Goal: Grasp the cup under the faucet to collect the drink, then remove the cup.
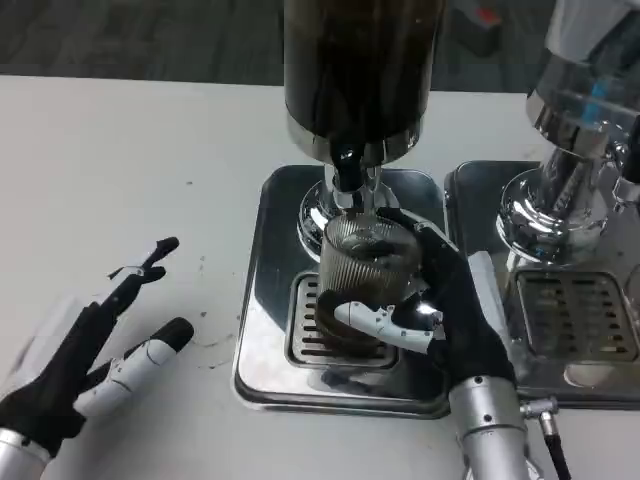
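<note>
A ribbed clear glass cup [365,268] stands on the drip grate [305,330] of a chrome drink dispenser [357,70], right under its black faucet [347,170]. Dark liquid sits in the cup's bottom. My right hand [455,300] wraps around the cup from the right, its fingers [385,322] curled across the front of the glass. My left hand [95,350] hovers above the white table to the left, palm sideways, fingers spread, holding nothing.
The dispenser stands on a shiny steel tray [262,350]. A second chrome dispenser [570,190] with its own grate [575,315] stands close on the right. Bare white table [120,160] stretches to the left and back.
</note>
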